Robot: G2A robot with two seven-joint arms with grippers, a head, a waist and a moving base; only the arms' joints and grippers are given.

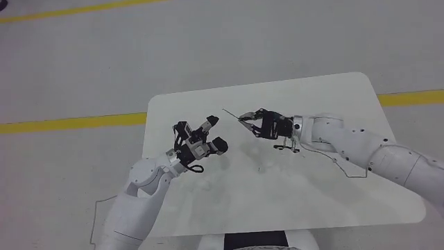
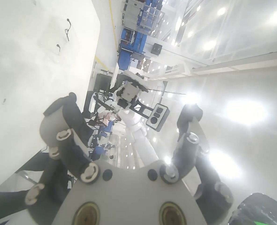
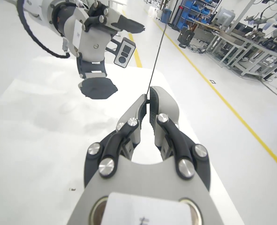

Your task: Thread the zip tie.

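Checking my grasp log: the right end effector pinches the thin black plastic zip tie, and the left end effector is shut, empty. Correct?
Not quite: the left end effector is open, empty, as the left wrist view shows. The right end effector does pinch the thin black plastic zip tie.

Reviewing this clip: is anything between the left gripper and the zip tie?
Nothing visible. The right gripper is shut on the zip tie, its strip sticking out free past the jaws. The open left gripper hangs nearby over the table, with only air between.
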